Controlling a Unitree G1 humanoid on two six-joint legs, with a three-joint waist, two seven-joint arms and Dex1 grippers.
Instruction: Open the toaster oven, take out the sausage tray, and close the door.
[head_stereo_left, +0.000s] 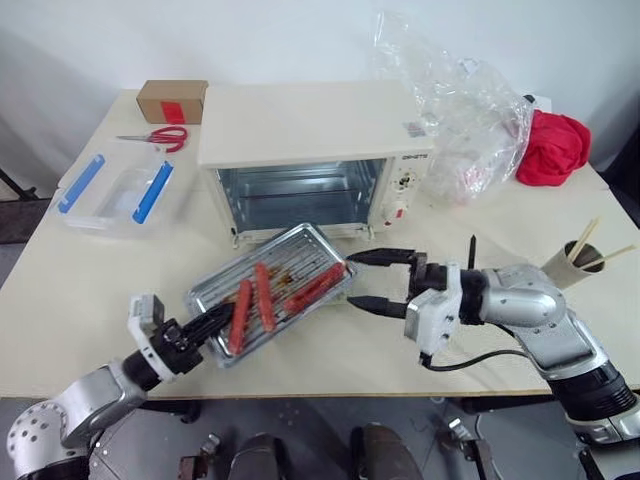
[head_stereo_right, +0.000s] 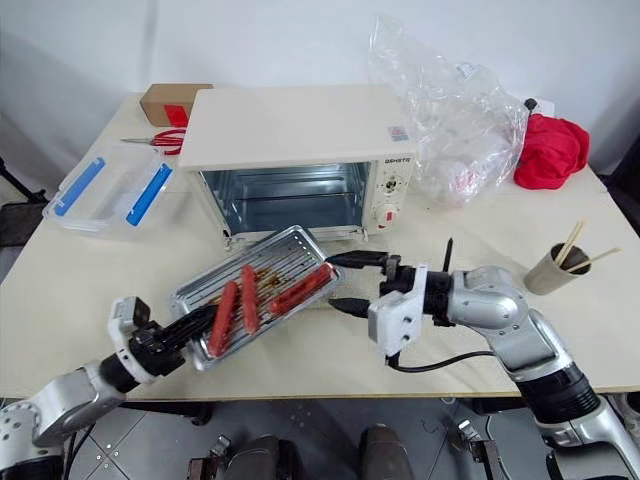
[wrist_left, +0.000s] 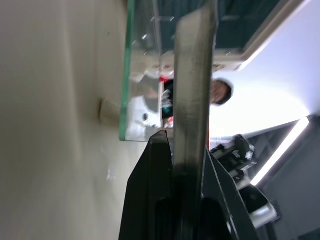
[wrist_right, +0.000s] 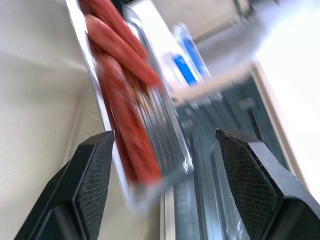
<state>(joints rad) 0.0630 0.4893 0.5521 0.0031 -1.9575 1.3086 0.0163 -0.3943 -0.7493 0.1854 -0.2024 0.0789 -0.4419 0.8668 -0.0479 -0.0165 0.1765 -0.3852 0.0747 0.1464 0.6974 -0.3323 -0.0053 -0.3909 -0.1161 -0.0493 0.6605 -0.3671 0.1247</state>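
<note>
In the head views, the shallow shiny metal sausage tray (head_stereo_left: 272, 290) with its red-orange sausages is seen tilted in front of the open cream-white boxy toaster oven (head_stereo_left: 315, 160), gripped at its 8 o'clock corner by the clamped left gripper (head_stereo_left: 205, 325), while the right gripper (head_stereo_left: 365, 278) stands spread wide at the tray's 3 o'clock edge, holding nothing. In the left wrist view, the tray's rim is pinched between the black fingers (wrist_left: 150, 190). In the right wrist view, the tray (wrist_right: 150, 125) is seen just beyond the parted, empty fingers (wrist_right: 87, 185).
</note>
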